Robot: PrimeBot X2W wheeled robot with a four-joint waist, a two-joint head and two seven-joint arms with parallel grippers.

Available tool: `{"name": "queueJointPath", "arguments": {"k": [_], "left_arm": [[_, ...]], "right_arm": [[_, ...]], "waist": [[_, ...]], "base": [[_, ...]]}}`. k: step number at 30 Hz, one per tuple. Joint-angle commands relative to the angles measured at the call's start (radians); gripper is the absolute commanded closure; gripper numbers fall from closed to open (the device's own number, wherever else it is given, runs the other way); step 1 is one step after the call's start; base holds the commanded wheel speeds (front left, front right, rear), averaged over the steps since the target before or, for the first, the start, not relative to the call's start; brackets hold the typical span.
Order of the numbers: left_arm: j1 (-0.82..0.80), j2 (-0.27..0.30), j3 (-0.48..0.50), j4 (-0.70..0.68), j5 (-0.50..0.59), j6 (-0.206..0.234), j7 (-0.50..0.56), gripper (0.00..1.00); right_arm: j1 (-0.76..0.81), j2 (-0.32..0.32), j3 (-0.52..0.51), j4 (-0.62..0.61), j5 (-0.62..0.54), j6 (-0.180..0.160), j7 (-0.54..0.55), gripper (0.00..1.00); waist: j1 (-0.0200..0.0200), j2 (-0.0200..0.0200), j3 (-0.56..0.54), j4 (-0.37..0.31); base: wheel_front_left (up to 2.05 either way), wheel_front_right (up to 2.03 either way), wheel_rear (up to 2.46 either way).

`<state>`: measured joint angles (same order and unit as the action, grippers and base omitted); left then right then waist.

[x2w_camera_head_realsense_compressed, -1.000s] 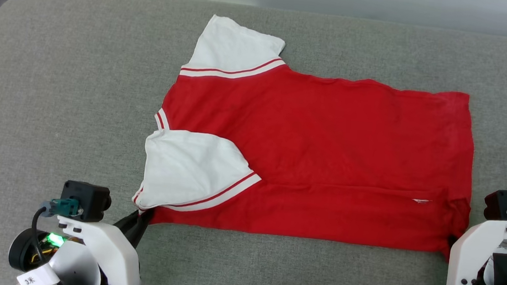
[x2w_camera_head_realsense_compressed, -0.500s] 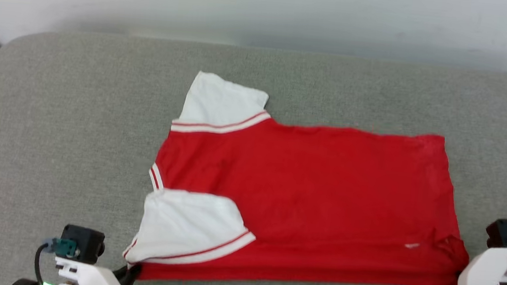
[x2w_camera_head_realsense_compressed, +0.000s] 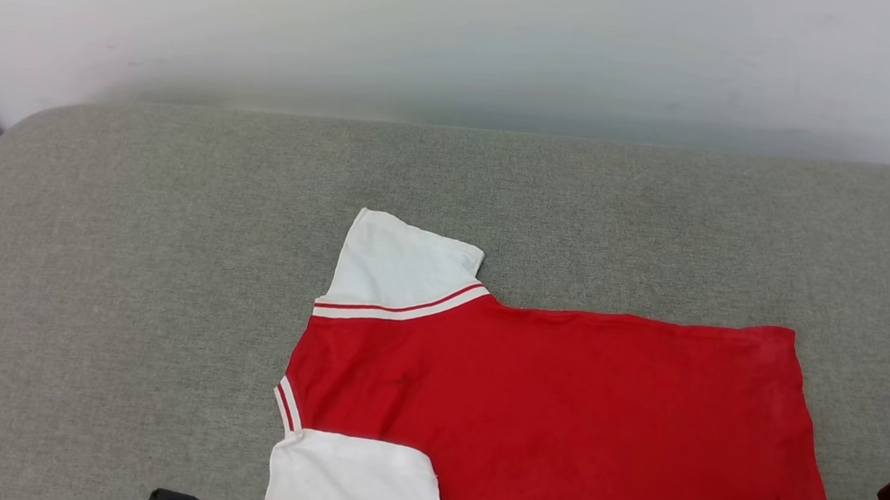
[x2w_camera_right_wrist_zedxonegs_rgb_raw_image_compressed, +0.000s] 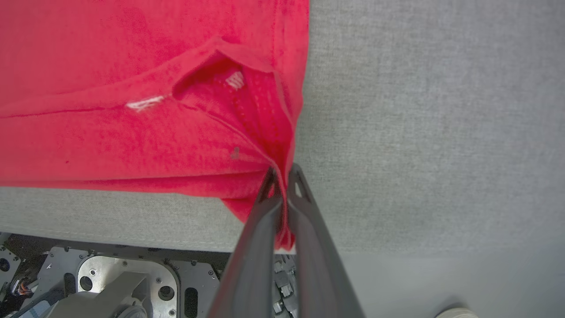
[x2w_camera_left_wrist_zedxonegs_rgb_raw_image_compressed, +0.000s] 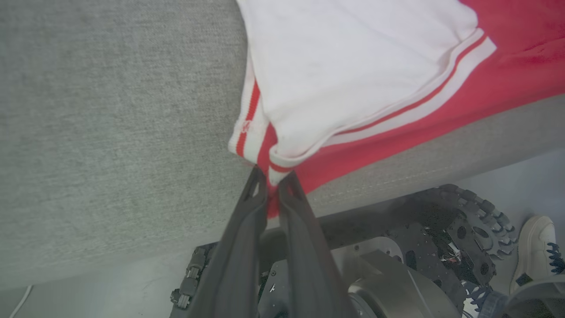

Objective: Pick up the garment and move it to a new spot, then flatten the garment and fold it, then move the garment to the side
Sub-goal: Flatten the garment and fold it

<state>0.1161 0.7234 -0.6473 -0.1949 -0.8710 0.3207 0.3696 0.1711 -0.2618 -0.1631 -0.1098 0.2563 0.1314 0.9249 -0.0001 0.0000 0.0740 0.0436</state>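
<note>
1. Garment (x2w_camera_head_realsense_compressed: 559, 421) — a red jersey with white sleeves — lies spread on the grey bench (x2w_camera_head_realsense_compressed: 127, 295). It sits at 6 o'clock in the head view and runs off the lower edge.
2. One white sleeve (x2w_camera_head_realsense_compressed: 403, 266) juts out at the garment's 11 o'clock. The other sleeve (x2w_camera_head_realsense_compressed: 348, 483) is folded over the red body at 7 o'clock, with striped collar trim (x2w_camera_head_realsense_compressed: 286, 405) at 9 o'clock.
3. Left jaws are pinched shut on the garment's corner just beside the folded sleeve's striped cuff. The dark fingers (x2w_camera_left_wrist_zedxonegs_rgb_raw_image_compressed: 245, 229) meet at the bench's near edge.
4. Right jaws are likewise clamped tight on the red hem corner — cloth bunches between the fingers (x2w_camera_right_wrist_zedxonegs_rgb_raw_image_compressed: 309, 229) and hangs just past the bench's edge.
5. A small white tag (x2w_camera_right_wrist_zedxonegs_rgb_raw_image_compressed: 143, 104) shows on the red cloth at 10 o'clock from the right jaws.
6. Below the bench edge is the robot's metal base (x2w_camera_left_wrist_zedxonegs_rgb_raw_image_compressed: 384, 265), with a person's shoe (x2w_camera_left_wrist_zedxonegs_rgb_raw_image_compressed: 538, 251) at 4 o'clock in the left wrist view.
7. A pale wall (x2w_camera_head_realsense_compressed: 463, 42) runs behind the bench at 12 o'clock.
</note>
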Motion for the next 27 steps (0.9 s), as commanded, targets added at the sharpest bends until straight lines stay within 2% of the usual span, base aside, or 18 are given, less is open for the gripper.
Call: {"name": "queueJointPath", "arguments": {"k": [1,3,4,5,6,7,17,21,27], "left_arm": [[0.003,-0.004,-0.004,0.012,0.006,-0.004,-0.005,1.00],[-0.004,-0.018,-0.013,0.038,0.007,-0.017,-0.012,1.00],[-0.011,-0.026,-0.016,0.050,0.007,-0.024,-0.015,0.76],[-0.017,-0.030,-0.019,0.061,0.013,-0.030,-0.023,0.02],[-0.020,-0.035,-0.021,0.073,0.012,-0.036,-0.030,0.00],[-0.021,-0.041,-0.021,0.085,0.011,-0.039,-0.035,0.00],[-0.077,-0.049,0.030,0.124,0.050,-0.071,-0.163,0.00],[-0.106,-0.062,0.078,0.116,0.086,-0.068,-0.291,0.00],[-0.143,-0.096,0.136,0.110,0.153,-0.066,-0.506,0.00]], "right_arm": [[0.015,0.002,-0.004,0.003,0.001,-0.001,0.000,1.00],[0.018,0.006,0.001,0.015,-0.001,-0.001,-0.008,1.00],[0.019,0.007,0.007,0.023,-0.002,-0.001,-0.010,1.00],[0.017,0.006,0.016,0.026,0.001,-0.001,-0.018,1.00],[0.012,0.004,0.023,0.028,0.005,-0.001,-0.031,0.28],[0.009,0.004,0.024,0.038,0.007,-0.001,-0.038,0.00],[-0.030,-0.007,0.037,0.052,0.017,-0.001,-0.127,0.00],[-0.065,-0.003,0.036,0.026,0.028,-0.001,-0.226,0.00],[-0.119,-0.006,0.092,-0.022,0.060,-0.001,-0.427,0.00]], "waist": [[0.0001,0.0000,-0.001,-0.001],[0.0001,0.0000,-0.002,-0.003],[0.0001,0.0000,-0.003,-0.004],[0.0001,0.0000,-0.005,-0.004],[0.0001,0.0000,-0.006,-0.005],[0.0001,0.0000,-0.007,-0.006],[0.0001,0.0000,-0.027,-0.010],[0.0001,0.0000,-0.037,-0.013],[0.0001,0.0000,-0.043,-0.021]], "base": [[0.00,0.00,0.00],[0.00,0.00,0.00],[0.00,0.00,0.00],[0.00,0.00,0.00],[0.00,0.00,0.00],[0.00,0.00,0.00],[0.00,0.00,0.00],[0.00,0.00,0.00],[0.00,0.00,0.00]]}}
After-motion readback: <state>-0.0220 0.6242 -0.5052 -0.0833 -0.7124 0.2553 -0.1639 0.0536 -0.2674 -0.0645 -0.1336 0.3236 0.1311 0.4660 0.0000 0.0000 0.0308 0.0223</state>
